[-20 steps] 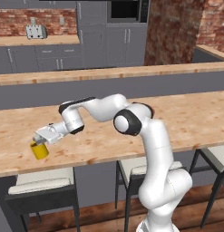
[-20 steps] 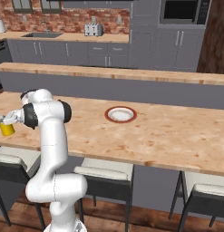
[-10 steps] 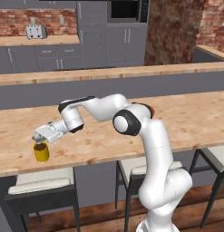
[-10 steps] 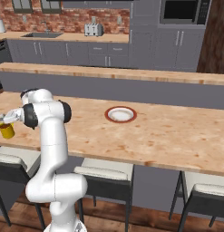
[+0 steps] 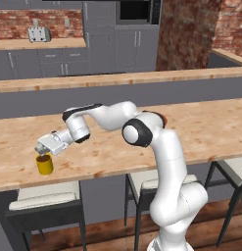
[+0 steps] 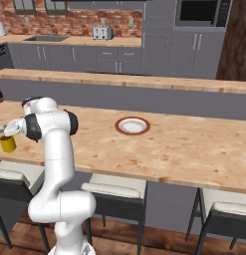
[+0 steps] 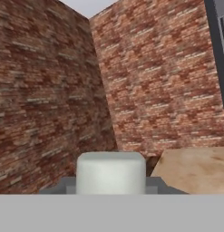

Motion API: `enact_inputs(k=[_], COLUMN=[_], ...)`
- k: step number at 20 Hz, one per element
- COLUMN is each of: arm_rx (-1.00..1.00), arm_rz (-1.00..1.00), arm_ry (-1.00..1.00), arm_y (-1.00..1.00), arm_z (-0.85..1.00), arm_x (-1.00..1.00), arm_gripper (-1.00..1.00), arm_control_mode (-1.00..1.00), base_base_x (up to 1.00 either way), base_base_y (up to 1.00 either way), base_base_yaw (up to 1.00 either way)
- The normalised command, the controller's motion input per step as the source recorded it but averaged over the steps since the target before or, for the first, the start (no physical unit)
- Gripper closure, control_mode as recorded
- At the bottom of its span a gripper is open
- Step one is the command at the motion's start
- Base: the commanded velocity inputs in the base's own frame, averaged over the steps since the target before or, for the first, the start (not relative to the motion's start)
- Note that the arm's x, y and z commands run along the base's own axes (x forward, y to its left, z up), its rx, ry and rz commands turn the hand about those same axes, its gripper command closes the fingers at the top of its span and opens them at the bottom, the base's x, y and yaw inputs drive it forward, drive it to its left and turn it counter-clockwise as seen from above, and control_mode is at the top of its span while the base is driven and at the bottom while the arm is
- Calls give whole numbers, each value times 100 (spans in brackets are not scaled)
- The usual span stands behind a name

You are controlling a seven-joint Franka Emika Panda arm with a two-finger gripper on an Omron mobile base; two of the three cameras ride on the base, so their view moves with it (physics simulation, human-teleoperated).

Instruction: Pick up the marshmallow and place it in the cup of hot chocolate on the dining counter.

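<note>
Hand view: your claw [image 7: 110,188] is clamped on the whitish-grey square marshmallow [image 7: 110,173].
Cup: small yellow cylindrical cup [image 5: 44,163] sits just under it on the wooden surface [image 5: 201,127], ready for release.

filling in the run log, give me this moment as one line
phase: carry to cup | gripper: shut on marshmallow | position: just above cup at left end of counter | marshmallow: not yet in cup

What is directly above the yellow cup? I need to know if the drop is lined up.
The gripper hovers just above the cup of hot chocolate, holding the marshmallow. The cup's inside is partly hidden.
</note>
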Motion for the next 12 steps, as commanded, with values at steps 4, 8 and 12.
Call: enact_inputs(k=[4, 8, 12], arm_rx=[0, 0, 0], arm_rz=[0, 0, 0], arm_ry=[-2, -1, -2], arm_y=[0, 0, 0], arm_z=[-21, -29, -20], arm_x=[5, 4, 22], arm_gripper=[100, 100, 100], arm_control_mode=[-100, -100, -100], base_base_x=[0, 0, 0], base_base_y=[0, 0, 0], base_base_yaw=[0, 0, 0])
